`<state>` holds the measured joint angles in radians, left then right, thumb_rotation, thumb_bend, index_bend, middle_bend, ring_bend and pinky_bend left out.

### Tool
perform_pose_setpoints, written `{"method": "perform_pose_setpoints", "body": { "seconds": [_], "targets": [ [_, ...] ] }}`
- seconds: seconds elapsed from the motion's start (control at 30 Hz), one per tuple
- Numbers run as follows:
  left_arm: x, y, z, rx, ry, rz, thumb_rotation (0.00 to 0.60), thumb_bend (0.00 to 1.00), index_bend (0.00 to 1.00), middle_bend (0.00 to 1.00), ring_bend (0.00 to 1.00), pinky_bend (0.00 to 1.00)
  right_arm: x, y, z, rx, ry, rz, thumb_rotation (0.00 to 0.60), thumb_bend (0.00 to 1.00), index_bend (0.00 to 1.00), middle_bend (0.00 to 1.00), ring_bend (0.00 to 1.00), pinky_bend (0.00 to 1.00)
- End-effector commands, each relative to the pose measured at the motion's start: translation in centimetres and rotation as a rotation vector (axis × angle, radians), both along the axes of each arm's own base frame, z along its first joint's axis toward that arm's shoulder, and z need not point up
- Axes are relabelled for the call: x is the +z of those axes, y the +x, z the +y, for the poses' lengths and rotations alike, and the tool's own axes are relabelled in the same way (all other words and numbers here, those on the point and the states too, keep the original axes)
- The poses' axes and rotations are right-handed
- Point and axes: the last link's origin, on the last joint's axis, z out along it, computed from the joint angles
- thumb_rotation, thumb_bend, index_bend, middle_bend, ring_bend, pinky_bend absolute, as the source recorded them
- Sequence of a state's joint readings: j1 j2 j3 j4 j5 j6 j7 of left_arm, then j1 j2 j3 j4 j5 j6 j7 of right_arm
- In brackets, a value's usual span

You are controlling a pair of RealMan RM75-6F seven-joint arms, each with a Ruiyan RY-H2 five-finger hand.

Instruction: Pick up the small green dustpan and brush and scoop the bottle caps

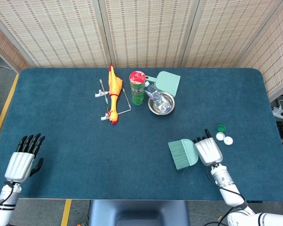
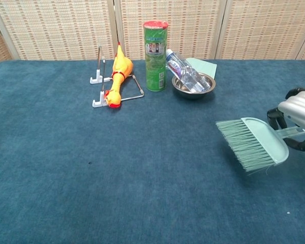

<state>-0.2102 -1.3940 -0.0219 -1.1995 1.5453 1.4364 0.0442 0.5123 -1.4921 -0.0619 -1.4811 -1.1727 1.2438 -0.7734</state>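
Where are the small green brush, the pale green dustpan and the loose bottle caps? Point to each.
small green brush (image 1: pixel 181 153), head view, on the bristle head beside the right robot hand (image 1: pixel 207 150).
pale green dustpan (image 1: pixel 168 83), head view, on its flat blade behind the steel bowl.
loose bottle caps (image 1: pixel 220 136), head view, on the middle white cap.

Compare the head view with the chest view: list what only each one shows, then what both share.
Only the head view shows the left hand, empty with fingers apart at the table's near-left edge, and the three bottle caps lying beside the right hand. Only the chest view shows the label on the green can from the side. Both show the right hand holding the green brush, the dustpan behind the metal bowl with a plastic bottle, and the rubber chicken on its wire stand.
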Motion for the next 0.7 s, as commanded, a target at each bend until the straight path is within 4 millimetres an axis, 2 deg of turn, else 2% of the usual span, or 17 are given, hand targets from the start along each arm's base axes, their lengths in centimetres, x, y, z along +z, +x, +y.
{"method": "perform_pose_setpoints", "body": {
  "seconds": [0.03, 0.07, 0.13, 0.2, 0.27, 0.33, 0.43, 0.6, 0.7],
  "targets": [
    [0.0, 0.0, 0.0, 0.001, -0.001, -0.001, 0.600, 0.46, 0.00, 0.00, 0.00, 0.06, -0.8, -1.1, 0.9, -0.060, 0.017, 0.001, 0.600, 0.36, 0.27, 0.46, 0.36, 0.17],
    [0.0, 0.0, 0.0, 0.002, 0.000, -0.001, 0.600, 0.46, 0.00, 0.00, 0.00, 0.06, -0.8, -1.3, 1.1, -0.071, 0.020, 0.003, 0.600, 0.34, 0.15, 0.36, 0.31, 0.16],
    [0.0, 0.0, 0.1, 0.003, 0.001, -0.001, 0.600, 0.46, 0.00, 0.00, 0.00, 0.06, -0.8, -1.7, 1.4, -0.090, 0.017, 0.009, 0.600, 0.30, 0.03, 0.23, 0.22, 0.13],
    [0.0, -0.1, 0.1, 0.005, -0.001, -0.001, 0.600, 0.46, 0.00, 0.00, 0.00, 0.06, -0.8, -2.0, 1.8, -0.107, 0.018, 0.007, 0.600, 0.24, 0.00, 0.10, 0.14, 0.10],
    [-0.1, 0.0, 0.0, 0.004, -0.003, 0.000, 0.600, 0.46, 0.00, 0.00, 0.00, 0.06, -0.6, -2.3, 2.2, -0.132, 0.026, -0.009, 0.600, 0.20, 0.00, 0.02, 0.09, 0.06],
    [0.0, 0.0, 0.0, 0.000, 0.001, -0.002, 0.600, 0.46, 0.00, 0.00, 0.00, 0.06, 0.0, -2.3, 2.5, -0.145, 0.014, -0.043, 0.600, 0.18, 0.00, 0.00, 0.05, 0.02],
    [0.3, 0.2, -0.1, -0.013, 0.015, -0.008, 0.600, 0.46, 0.00, 0.00, 0.00, 0.06, 2.1, -2.6, 3.0, -0.143, -0.085, -0.080, 0.600, 0.17, 0.00, 0.00, 0.00, 0.00],
    [0.7, 0.8, -0.5, -0.055, 0.052, -0.031, 0.600, 0.46, 0.00, 0.00, 0.00, 0.06, 5.2, -3.2, 5.0, -0.105, -0.277, -0.160, 0.600, 0.17, 0.00, 0.00, 0.00, 0.00],
    [0.7, 1.1, -0.6, -0.079, 0.066, -0.028, 0.600, 0.46, 0.00, 0.00, 0.00, 0.06, 5.7, -4.5, 5.6, -0.139, -0.290, -0.220, 0.600, 0.17, 0.00, 0.00, 0.00, 0.00]
  ]
}}
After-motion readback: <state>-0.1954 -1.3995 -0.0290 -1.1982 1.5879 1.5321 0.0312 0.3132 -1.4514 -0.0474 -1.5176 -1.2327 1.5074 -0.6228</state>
